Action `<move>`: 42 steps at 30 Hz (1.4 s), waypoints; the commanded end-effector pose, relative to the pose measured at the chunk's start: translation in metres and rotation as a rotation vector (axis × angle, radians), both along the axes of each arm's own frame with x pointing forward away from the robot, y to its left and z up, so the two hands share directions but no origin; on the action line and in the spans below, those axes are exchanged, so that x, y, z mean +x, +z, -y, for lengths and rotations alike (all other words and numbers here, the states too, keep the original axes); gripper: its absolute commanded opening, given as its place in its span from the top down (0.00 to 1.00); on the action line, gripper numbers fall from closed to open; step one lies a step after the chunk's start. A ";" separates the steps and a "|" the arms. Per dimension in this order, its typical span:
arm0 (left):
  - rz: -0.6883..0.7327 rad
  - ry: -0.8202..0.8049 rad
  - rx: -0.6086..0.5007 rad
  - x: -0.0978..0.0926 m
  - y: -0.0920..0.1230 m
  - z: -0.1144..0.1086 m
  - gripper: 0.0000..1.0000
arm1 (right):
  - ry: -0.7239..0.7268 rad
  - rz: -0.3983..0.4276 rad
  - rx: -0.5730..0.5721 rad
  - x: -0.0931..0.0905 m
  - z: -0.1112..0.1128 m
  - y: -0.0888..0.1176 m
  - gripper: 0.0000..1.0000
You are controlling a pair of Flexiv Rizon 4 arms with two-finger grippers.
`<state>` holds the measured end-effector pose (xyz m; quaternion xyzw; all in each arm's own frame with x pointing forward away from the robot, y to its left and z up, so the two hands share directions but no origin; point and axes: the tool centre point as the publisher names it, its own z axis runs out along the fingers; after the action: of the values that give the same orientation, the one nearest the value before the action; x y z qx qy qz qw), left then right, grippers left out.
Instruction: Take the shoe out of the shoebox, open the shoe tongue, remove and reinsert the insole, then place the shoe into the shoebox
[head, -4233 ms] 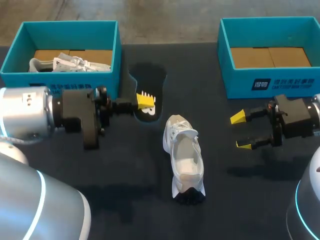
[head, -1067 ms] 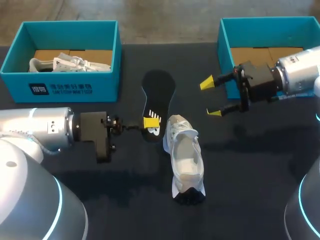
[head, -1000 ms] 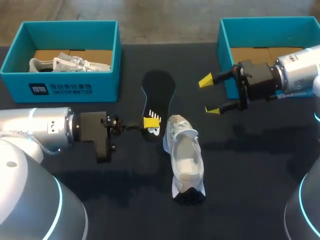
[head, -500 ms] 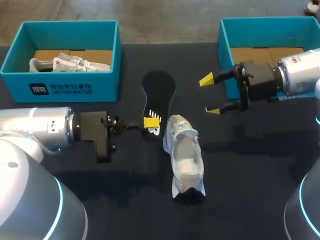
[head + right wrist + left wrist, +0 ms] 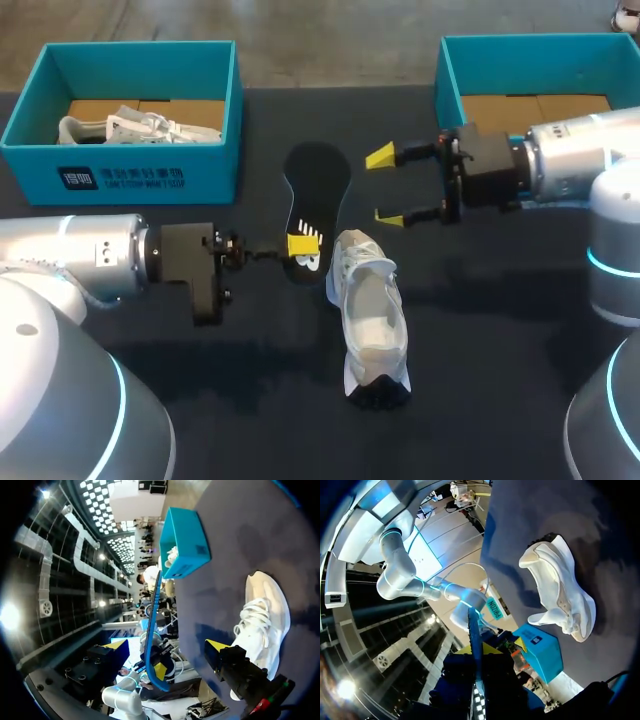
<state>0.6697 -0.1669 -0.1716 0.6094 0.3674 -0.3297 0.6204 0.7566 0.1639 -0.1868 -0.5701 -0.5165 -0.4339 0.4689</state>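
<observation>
A white shoe [image 5: 370,320] lies on the dark table, toe toward the back, also in the left wrist view [image 5: 562,597] and the right wrist view [image 5: 262,622]. My left gripper [image 5: 303,245] is shut on the heel end of the black insole [image 5: 318,185], just left of the shoe. The insole shows edge-on between those fingers [image 5: 473,630]. My right gripper [image 5: 386,187] stands open just right of the insole's toe end, near the right box. The insole [image 5: 151,625] hangs ahead of its spread tips [image 5: 165,645], apart from them.
A teal shoebox [image 5: 55,165] at the back left holds another white shoe [image 5: 135,127]. A second teal shoebox [image 5: 455,120] at the back right shows only its cardboard floor. My left arm's body lies along the front left of the table.
My right gripper has moved left from the right box toward the insole's toe end, still open. The left arm and insole have moved down; the shoe has not moved.
</observation>
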 end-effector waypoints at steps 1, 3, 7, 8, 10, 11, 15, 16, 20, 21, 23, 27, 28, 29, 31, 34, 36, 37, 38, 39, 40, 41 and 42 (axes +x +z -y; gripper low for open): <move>0.002 0.004 -0.001 -0.001 0.000 0.001 1.00 | -0.003 0.006 0.002 0.003 -0.022 0.002 0.00; 0.002 0.004 -0.001 -0.001 0.000 0.001 1.00 | 0.000 0.013 0.003 0.003 -0.027 0.005 0.00; 0.002 0.004 -0.001 -0.001 0.000 0.001 1.00 | 0.006 0.022 0.006 0.003 -0.037 0.013 0.00; 0.002 0.004 -0.001 -0.001 0.000 0.001 1.00 | 0.007 0.023 0.000 0.003 -0.039 0.014 0.00; 0.002 0.004 -0.001 -0.001 0.000 0.001 1.00 | 0.007 0.024 0.001 0.002 -0.043 0.017 0.00; 0.002 0.004 -0.001 -0.001 0.000 0.001 1.00 | -0.001 0.018 -0.018 0.002 -0.046 0.018 0.00; 0.002 0.004 -0.001 -0.001 0.000 0.001 1.00 | -0.024 -0.010 -0.048 0.001 -0.052 0.018 0.16; 0.002 0.004 -0.001 -0.001 0.000 0.001 1.00 | -0.025 -0.013 -0.046 0.001 -0.054 0.019 0.21; 0.002 0.004 -0.001 -0.001 0.000 0.001 1.00 | -0.053 -0.024 -0.066 -0.001 -0.059 0.020 0.45; 0.002 0.004 -0.001 -0.001 0.000 0.001 1.00 | -0.065 -0.026 -0.070 -0.001 -0.059 0.019 0.50; 0.002 0.004 -0.001 -0.001 0.000 0.001 1.00 | -0.078 -0.029 -0.062 -0.002 -0.060 0.019 0.53; 0.002 0.004 -0.001 -0.001 0.000 0.001 1.00 | -0.102 -0.040 -0.056 -0.003 -0.061 0.017 0.55; 0.002 0.004 -0.001 -0.001 0.000 0.001 1.00 | -0.106 -0.042 -0.056 -0.003 -0.061 0.017 0.56; 0.002 0.004 -0.001 -0.001 0.000 0.001 1.00 | -0.110 -0.045 -0.055 -0.004 -0.061 0.017 0.58; 0.002 0.004 -0.001 -0.001 0.000 0.001 1.00 | -0.118 -0.051 -0.054 -0.005 -0.062 0.016 0.60; 0.002 0.004 -0.001 -0.001 0.000 0.001 1.00 | -0.125 -0.058 -0.051 -0.007 -0.062 0.016 0.62; 0.002 0.004 -0.001 -0.001 0.000 0.001 1.00 | -0.128 -0.067 -0.051 -0.008 -0.062 0.017 0.66; 0.002 0.004 -0.001 -0.001 0.000 0.001 1.00 | -0.132 -0.070 -0.054 -0.008 -0.062 0.017 0.68; 0.002 0.004 -0.001 -0.001 0.000 0.001 1.00 | -0.135 -0.072 -0.056 -0.009 -0.062 0.018 0.69; 0.002 0.004 -0.001 -0.001 0.000 0.001 1.00 | -0.136 -0.072 -0.058 -0.009 -0.062 0.019 0.69; 0.002 0.004 -0.001 -0.001 0.000 0.001 1.00 | -0.139 -0.071 -0.060 -0.010 -0.062 0.019 0.69; 0.002 0.004 -0.001 -0.001 0.000 0.001 1.00 | -0.140 -0.071 -0.061 -0.010 -0.062 0.020 0.69; 0.002 0.004 -0.001 -0.001 0.000 0.001 1.00 | -0.141 -0.071 -0.061 -0.011 -0.062 0.021 0.69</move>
<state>0.6694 -0.1666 -0.1715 0.6094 0.3676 -0.3297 0.6204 0.7497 0.2251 -0.1691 -0.6297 -0.4721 -0.4304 0.4419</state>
